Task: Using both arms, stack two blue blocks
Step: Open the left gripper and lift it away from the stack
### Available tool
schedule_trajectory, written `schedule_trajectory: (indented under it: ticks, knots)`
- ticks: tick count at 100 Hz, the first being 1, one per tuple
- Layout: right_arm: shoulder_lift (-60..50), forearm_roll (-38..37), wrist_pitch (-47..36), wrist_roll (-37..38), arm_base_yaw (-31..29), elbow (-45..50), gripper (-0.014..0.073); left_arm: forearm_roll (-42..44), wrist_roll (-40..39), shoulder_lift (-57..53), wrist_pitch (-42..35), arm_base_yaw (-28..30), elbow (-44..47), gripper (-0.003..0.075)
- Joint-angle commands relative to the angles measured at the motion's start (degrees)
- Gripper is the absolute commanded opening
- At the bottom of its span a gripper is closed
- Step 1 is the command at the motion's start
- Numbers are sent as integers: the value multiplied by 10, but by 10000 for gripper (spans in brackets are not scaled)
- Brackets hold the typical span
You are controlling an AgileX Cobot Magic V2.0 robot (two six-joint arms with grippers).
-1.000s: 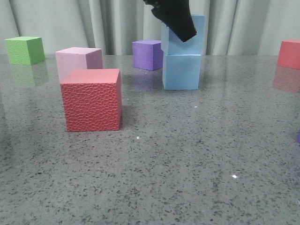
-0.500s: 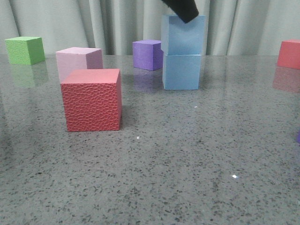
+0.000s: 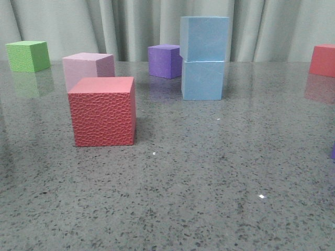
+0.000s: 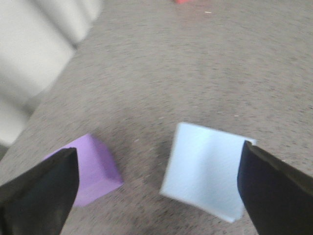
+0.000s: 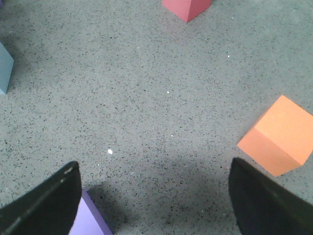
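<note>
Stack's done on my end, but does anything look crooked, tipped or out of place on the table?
Nearly nothing. The upper pale blue foam cube sits flat on the lower pale blue foam cube, shifted or turned slightly so its edges overhang a little on both sides. It looks stable. The other cubes stand upright on the speckled grey table.

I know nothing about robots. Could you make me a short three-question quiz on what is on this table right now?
1. True or false: one blue block rests on the other blue block.
2. Which cube stands nearest the front camera? A green, B red textured, C purple.
3. Fill in: the left gripper is ____, holding nothing.

Key: 1 true. 2 B, the red textured cube. 3 open; its fingers are raised well clear of the stack.
</note>
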Motion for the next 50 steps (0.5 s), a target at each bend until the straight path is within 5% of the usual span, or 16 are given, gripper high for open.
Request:
schedule_trajectory:
  ticks: [1,25,50]
  knots:
    - [-1,-8,-37,-4,-4,-13,609,20,-54,-55,-26,15,-22,631]
    - [-1,-8,-37,-4,-4,-13,609,139,-160,-95,7,55,-22,627]
    - [-1,-8,-37,-4,-4,-13,609,150,-201,-125,31,96,-22,620]
